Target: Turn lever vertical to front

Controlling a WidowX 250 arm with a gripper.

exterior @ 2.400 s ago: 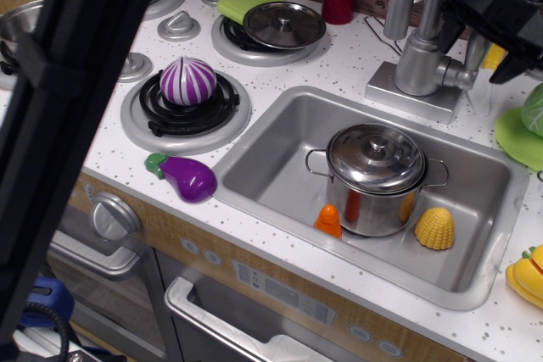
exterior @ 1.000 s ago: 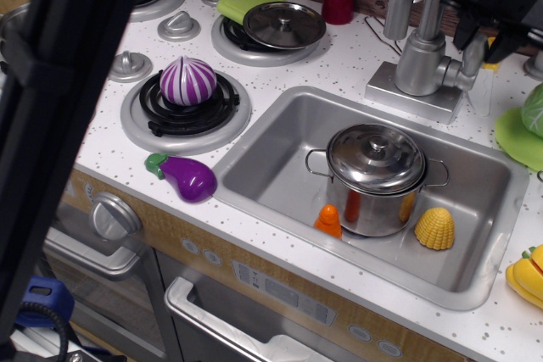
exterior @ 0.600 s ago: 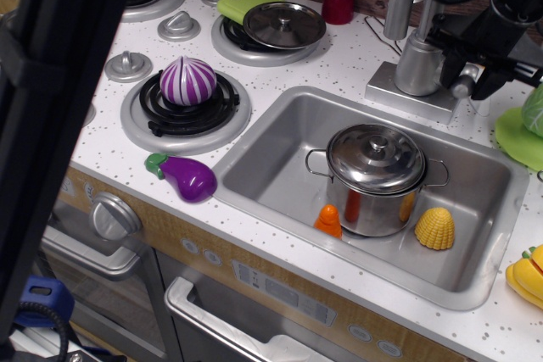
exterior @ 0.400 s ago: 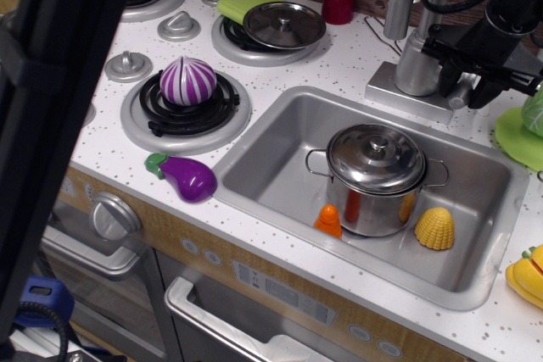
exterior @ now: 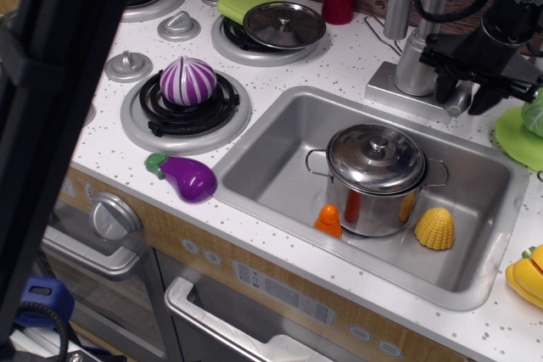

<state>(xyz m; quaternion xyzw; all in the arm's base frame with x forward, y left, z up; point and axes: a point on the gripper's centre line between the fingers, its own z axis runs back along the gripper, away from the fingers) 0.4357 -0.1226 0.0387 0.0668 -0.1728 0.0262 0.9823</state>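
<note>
Gripper (exterior: 462, 95), black, sat clamped around the lever (exterior: 458, 99) at the right of the faucet (exterior: 416, 69), far of the sink (exterior: 280, 137); best to hold firm and sweep the tip nearward without slipping.

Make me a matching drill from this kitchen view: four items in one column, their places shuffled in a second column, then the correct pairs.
Items:
1. purple-and-white onion
2. eggplant
3. lidded steel pot
4. gripper

Places:
A. inside the sink, next to the yellow corn
B. at the faucet's lever, right of the faucet body
C. on a stove burner
D. on the counter, between the burner and the sink's front left corner

Pairs: 1-C, 2-D, 3-A, 4-B
</note>
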